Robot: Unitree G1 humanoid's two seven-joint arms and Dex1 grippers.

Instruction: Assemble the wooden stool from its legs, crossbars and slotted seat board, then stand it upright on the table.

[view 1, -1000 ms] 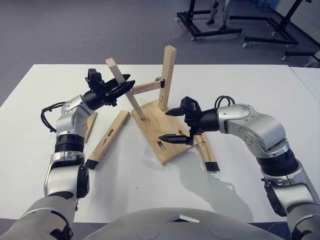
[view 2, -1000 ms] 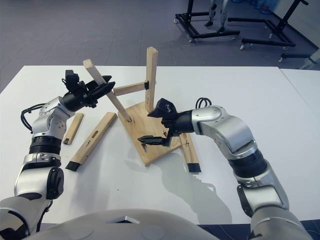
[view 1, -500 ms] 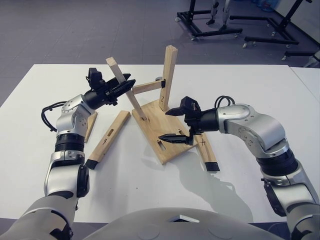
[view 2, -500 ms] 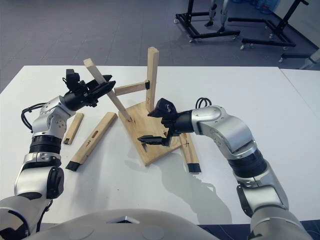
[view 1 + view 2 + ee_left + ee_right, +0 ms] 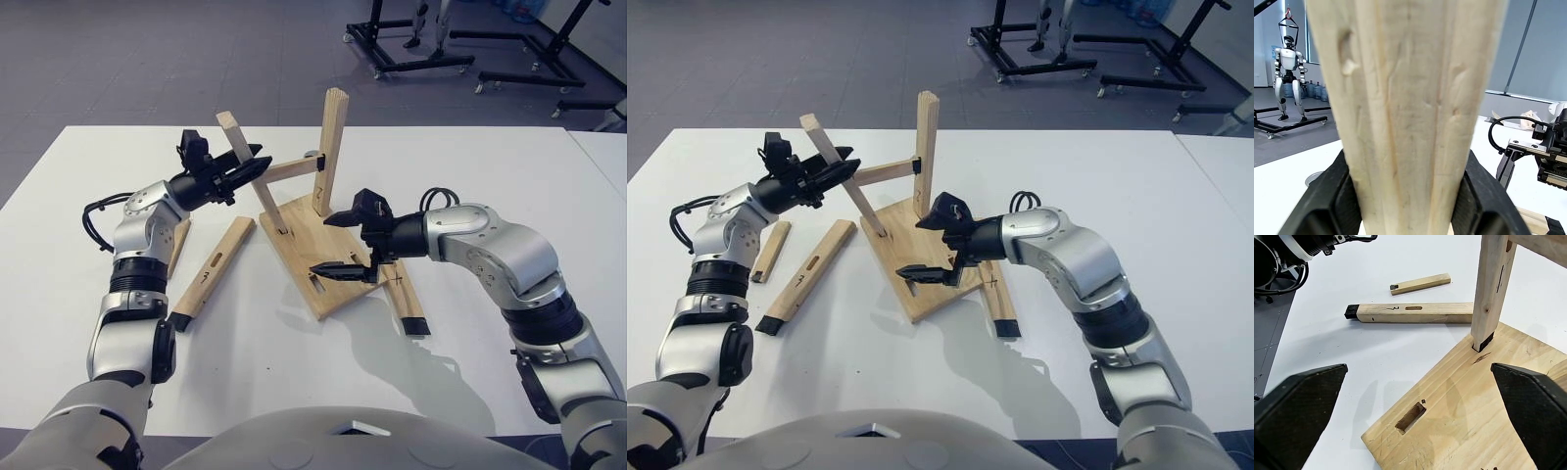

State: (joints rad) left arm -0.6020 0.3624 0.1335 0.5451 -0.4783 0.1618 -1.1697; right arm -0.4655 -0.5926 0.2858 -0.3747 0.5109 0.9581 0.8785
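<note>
While the left gripper (image 5: pixel 251 164) clamps the tilted leg (image 5: pixel 270 206) and the right gripper (image 5: pixel 335 245) hangs open over the seat board (image 5: pixel 296 241), seating seems underway; next, press it upright.

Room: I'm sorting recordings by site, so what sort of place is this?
Probably a robotics lab: a second humanoid hangs in the background, black wheeled frames stand on the grey floor, and the work lies on a white table.
</note>
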